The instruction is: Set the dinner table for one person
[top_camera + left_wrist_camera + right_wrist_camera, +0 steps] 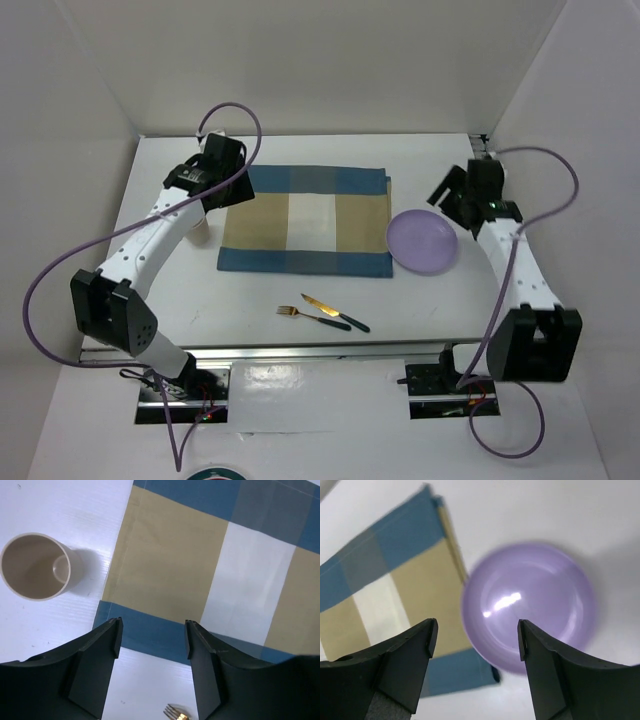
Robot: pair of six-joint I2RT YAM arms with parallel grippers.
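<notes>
Both arms hang over the dinner table, which spreads beneath and beyond each of them, and neither holds anything. The left gripper has its jaws well apart with cloth, bare tabletop and the tips of a gold fork showing between them. The right gripper is likewise wide open and empty. Directly under and just ahead of the right gripper's fingers lies a purple plate, with its rim meeting or slightly overlapping the edge of the checked placemat off to that gripper's left. That is the likeliest trouble. The plate is shallow and glossy, so a pinch on its thin rim could slip. If the plate were dragged towards the middle rather than lifted, it could catch the cloth's edge and rumple or shift the mat. Off to the left of the left gripper's fingers, on bare table just beside the mat, a beige cup stands upright. It looks light, so a spread finger coming down off-centre, or the arm sweeping past, could tip it or push it away. Behind both grippers, towards the arm bases, a gold fork and a knife lie flat and close together. They are thin, so a grasp at one may scrape the table or nudge the other out of line.
</notes>
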